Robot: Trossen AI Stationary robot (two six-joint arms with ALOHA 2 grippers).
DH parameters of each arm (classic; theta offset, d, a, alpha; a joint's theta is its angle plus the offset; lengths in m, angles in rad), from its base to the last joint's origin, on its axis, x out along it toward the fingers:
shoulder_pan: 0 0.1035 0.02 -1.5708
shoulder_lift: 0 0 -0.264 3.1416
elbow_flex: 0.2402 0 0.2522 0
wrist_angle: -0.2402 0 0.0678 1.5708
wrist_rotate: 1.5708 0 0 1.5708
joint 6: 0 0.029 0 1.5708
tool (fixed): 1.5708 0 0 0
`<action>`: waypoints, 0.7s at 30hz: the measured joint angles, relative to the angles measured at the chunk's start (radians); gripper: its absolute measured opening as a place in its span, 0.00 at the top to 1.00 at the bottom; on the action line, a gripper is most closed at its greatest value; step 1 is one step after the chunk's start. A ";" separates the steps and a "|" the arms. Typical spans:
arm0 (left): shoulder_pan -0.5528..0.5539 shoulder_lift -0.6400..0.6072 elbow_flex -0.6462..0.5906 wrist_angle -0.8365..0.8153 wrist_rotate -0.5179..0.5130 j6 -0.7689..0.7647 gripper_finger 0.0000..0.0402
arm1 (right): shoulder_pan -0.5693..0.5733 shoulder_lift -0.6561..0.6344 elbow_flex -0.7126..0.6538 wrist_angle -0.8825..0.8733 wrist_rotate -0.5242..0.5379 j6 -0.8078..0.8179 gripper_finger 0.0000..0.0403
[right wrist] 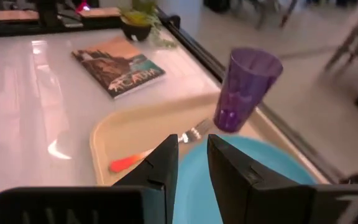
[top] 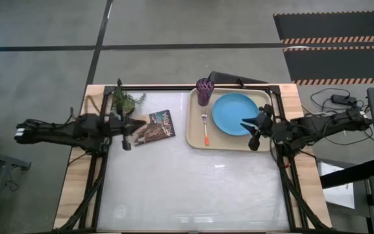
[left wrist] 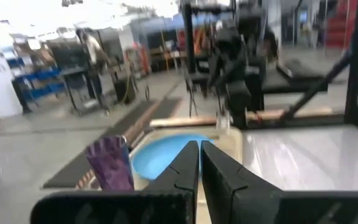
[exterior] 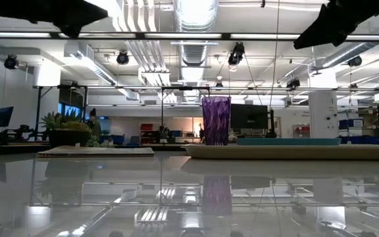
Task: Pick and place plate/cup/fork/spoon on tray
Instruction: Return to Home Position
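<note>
I see left gripper (top: 126, 142) at 9 o'clock of book (top: 156, 127), jaws closed, empty. Tray (top: 197, 140): cup (top: 204, 91) at 11 o'clock corner, fork (top: 205, 129) at 9 o'clock of plate (top: 234, 114). Right gripper (top: 253, 133) over tray, 4 o'clock of plate, jaws parted, empty. Can't make out spoon.

Tray (top: 223, 143) holds fork (top: 205, 129) left, plate (top: 234, 114) right; cup (top: 204, 91) apparently on far-left corner.
</note>
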 joint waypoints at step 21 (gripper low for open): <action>0.000 -0.458 -0.234 -0.033 -0.001 -0.035 1.00 | -0.145 -0.271 -0.281 0.381 -0.347 -0.360 0.83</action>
